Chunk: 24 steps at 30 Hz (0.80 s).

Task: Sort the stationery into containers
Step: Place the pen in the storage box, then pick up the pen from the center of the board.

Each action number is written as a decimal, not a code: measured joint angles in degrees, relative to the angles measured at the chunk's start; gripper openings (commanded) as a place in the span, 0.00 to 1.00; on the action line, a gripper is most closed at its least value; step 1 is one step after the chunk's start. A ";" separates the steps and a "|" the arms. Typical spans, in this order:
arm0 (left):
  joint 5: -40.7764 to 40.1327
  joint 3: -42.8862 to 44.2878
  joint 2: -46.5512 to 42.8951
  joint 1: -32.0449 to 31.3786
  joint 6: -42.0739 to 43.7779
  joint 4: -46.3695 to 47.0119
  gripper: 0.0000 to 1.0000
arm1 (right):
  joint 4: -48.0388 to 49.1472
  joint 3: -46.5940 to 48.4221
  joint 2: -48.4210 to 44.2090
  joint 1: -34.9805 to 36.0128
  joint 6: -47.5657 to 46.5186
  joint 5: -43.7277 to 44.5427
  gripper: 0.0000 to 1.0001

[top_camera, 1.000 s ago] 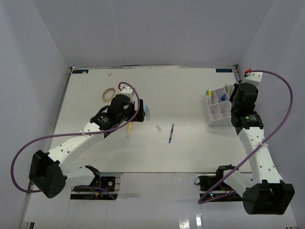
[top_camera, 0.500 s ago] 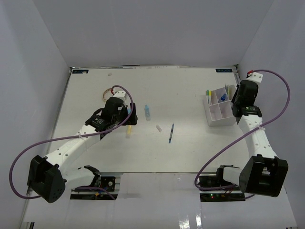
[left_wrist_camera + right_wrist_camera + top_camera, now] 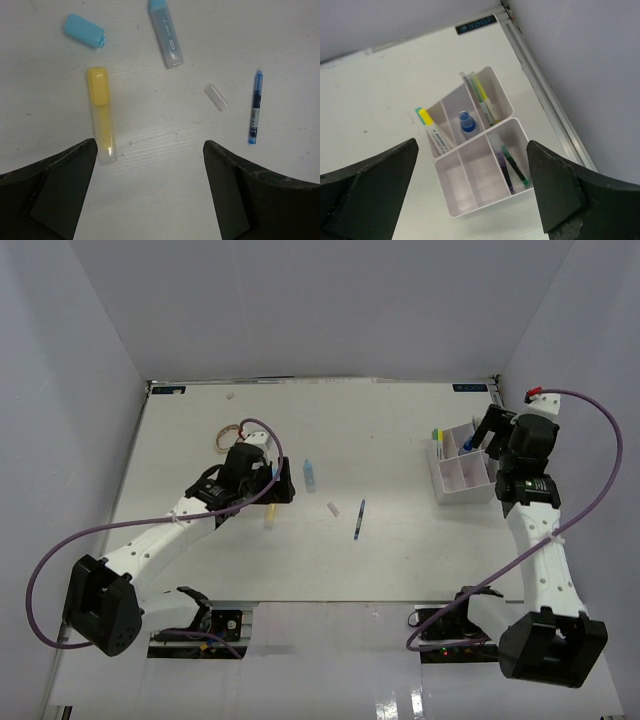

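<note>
Hovering over the table (image 3: 160,190), your left gripper (image 3: 150,150) gapes wide and empty above the yellow marker (image 3: 101,112) (a blue pen (image 3: 255,107) lies well apart). Your right gripper (image 3: 472,150) hangs wide open, holding nothing, over the box (image 3: 485,202), where pens (image 3: 507,167) and a blue bottle (image 3: 466,122) sit.

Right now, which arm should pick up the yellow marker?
Left. The left gripper, open, hovers over the yellow marker; the right gripper hangs open above the organizer box, far from it.

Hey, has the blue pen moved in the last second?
No. The blue pen still lies just right of the clear cap, at the same angle.
</note>
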 measured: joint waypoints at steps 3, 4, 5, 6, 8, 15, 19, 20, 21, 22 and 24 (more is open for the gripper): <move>0.63 0.94 1.75 -1.66 -2.29 -0.26 0.98 | 1.36 -1.64 -7.50 -0.07 0.96 -4.79 0.90; 0.44 1.64 2.21 -2.89 -3.34 -0.57 0.98 | 2.14 -2.54 -10.32 -0.07 1.57 -6.56 0.90; 0.20 2.45 2.75 -4.37 -4.26 -0.61 0.98 | 2.93 -3.45 -12.87 -0.09 2.03 -8.46 0.90; -0.48 3.65 3.50 -6.58 -5.31 -0.76 0.98 | 3.48 -4.09 -14.71 -0.09 2.47 -10.01 0.90; -1.22 6.45 5.92 -10.93 -7.56 -0.90 0.98 | 4.31 -4.74 -17.55 0.00 3.15 -12.94 0.90; -7.34 18.82 21.09 -23.28 -13.68 -2.91 0.97 | 6.36 -8.31 -20.55 3.21 4.28 -16.33 0.90; -11.43 26.71 31.76 -27.30 -14.91 -5.07 0.90 | 6.03 -11.19 -20.94 5.01 4.31 -16.06 0.90; -12.24 28.63 34.27 -28.04 -15.04 -5.92 0.88 | 5.97 -11.58 -21.07 5.64 4.31 -15.85 0.90; -13.03 30.42 36.59 -28.65 -15.08 -6.56 0.88 | 5.88 -11.80 -21.24 6.12 4.31 -15.61 0.90; -13.62 31.89 38.56 -29.09 -15.06 -7.06 0.86 | 5.81 -11.89 -21.46 6.62 4.31 -15.50 0.90; -14.64 34.32 41.75 -29.62 -15.10 -8.22 0.84 | 5.86 -12.02 -22.05 7.54 4.31 -15.28 0.90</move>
